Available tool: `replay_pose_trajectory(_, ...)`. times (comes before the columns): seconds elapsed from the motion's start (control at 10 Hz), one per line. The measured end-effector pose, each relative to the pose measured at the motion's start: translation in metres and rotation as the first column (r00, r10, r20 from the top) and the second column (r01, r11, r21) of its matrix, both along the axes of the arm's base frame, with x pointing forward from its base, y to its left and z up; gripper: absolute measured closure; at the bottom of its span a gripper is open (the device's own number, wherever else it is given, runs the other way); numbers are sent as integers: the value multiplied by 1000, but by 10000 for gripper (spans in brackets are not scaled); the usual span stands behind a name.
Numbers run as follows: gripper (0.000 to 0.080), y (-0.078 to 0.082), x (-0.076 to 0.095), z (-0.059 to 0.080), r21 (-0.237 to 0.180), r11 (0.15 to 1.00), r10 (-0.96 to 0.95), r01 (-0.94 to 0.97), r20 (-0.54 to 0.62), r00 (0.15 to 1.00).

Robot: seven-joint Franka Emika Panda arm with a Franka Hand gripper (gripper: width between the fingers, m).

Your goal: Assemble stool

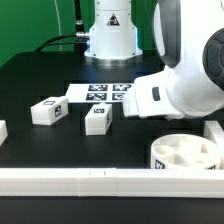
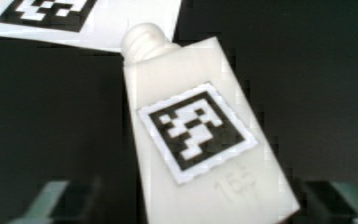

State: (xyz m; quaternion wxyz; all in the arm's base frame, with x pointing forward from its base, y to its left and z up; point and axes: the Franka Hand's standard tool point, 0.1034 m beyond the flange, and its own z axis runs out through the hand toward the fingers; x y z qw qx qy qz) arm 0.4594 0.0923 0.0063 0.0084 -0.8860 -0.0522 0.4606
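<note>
In the wrist view a white stool leg (image 2: 190, 120) with a black-and-white tag and a threaded peg at its far end lies on the black table. My gripper (image 2: 197, 208) is open and straddles its near end. One dark finger (image 2: 60, 203) stands clear of it on one side and the other finger (image 2: 336, 200) is close on the other. In the exterior view the white arm (image 1: 185, 75) hides the gripper and this leg. The round seat (image 1: 185, 155) lies at the front right. Two more legs (image 1: 48, 110) (image 1: 98, 119) lie left of the arm.
The marker board (image 1: 105, 92) lies behind the legs, and its corner shows in the wrist view (image 2: 43, 15). A long white rail (image 1: 80, 181) runs along the front and another rail (image 1: 214, 130) stands at the right. A further white part (image 1: 2, 130) shows at the left edge.
</note>
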Motion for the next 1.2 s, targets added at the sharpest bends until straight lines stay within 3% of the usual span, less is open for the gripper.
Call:
replay_pose_trajectory(0.1, 467, 1, 0, 0, 0, 1000, 1, -1, 1, 1000)
replay_pose_trajectory(0.7, 468, 1, 3, 4, 3, 1000, -3, 3, 7, 1000)
replay_pose_trajectory(0.8, 468, 1, 8, 14, 8, 1000, -13, 12, 17, 1000)
replay_pose_trajectory(1.0, 468, 1, 20, 55, 24, 999, -35, 34, 26, 999)
replay_pose_trajectory(1.1, 466, -1, 28, 69, 33, 999, -30, 28, 58, 998)
replay_pose_trajectory(1.2, 466, -1, 30, 71, 43, 999, -23, 20, 81, 996)
